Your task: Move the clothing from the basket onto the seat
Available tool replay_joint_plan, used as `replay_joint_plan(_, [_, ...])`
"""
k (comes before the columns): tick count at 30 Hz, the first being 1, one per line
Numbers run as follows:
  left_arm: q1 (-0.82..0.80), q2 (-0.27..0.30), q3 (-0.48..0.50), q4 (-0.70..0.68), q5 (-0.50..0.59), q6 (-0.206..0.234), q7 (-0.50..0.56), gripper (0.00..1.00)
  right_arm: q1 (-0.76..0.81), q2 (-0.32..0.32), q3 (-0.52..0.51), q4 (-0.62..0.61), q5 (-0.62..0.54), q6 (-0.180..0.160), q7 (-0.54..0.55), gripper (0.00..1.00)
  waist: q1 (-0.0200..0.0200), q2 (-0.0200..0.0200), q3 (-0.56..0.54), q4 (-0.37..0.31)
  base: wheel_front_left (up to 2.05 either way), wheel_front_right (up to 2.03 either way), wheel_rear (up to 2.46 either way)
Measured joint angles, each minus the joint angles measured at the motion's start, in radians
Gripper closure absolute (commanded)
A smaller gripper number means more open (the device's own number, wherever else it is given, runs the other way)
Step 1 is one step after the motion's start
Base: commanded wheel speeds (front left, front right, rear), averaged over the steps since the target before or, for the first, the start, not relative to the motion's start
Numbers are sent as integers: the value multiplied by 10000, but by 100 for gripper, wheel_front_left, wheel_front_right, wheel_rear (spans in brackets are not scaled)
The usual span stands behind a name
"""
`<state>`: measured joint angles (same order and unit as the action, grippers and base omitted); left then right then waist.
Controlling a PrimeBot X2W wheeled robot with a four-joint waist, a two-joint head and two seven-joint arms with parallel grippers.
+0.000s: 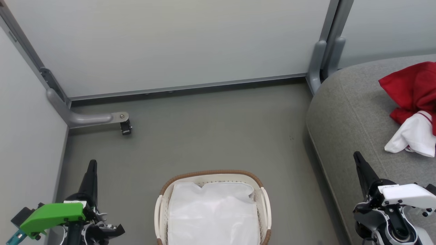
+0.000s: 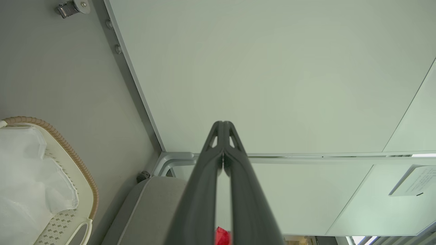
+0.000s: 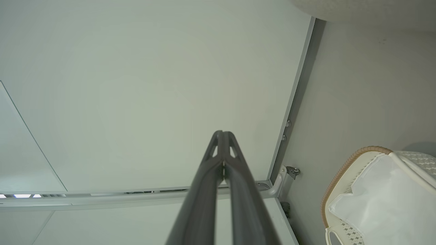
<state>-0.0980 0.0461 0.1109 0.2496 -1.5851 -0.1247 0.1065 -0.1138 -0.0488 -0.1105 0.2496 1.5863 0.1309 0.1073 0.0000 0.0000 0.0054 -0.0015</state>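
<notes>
Low at the two corners of the head view, the left pincer (image 1: 92,164) and the right pincer (image 1: 357,156) both stand clenched, fingers pressed tip to tip with nothing between them. Each wrist view shows the same shut pair pointing at bare wall panel (image 2: 272,68). Between the arms, on the floor (image 1: 211,129), sits the basket (image 1: 211,173), and all that shows inside it is the plain white liner (image 1: 213,211). Out to the right, the clothing (image 1: 414,88) lies in a red heap on the seat (image 1: 344,112), with one white cuff (image 1: 414,134) spilling toward the right pincer, near it but apart.

By my reading the transfer itself is done: the garment is on the seat and no red shows in the basket. The next move calls only for keeping both arms clear, perhaps with a check that the heap will not slide off.

The head view's right edge cuts off the clothing, and its bottom edge cuts the basket's near end. Whatever lies beneath the liner is hidden. A sliver of red shows low between the left pincer's fingers in its wrist view. It is probably the garment seen through the gap, but it is too small to be sure.
</notes>
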Motion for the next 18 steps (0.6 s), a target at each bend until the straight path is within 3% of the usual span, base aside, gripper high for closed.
replay_joint_plan(18, [-54,2,31,-44,-261,-44,77,100,4,2,-42,-42,245,0,81,100,0,0,-24,15,0,0,0])
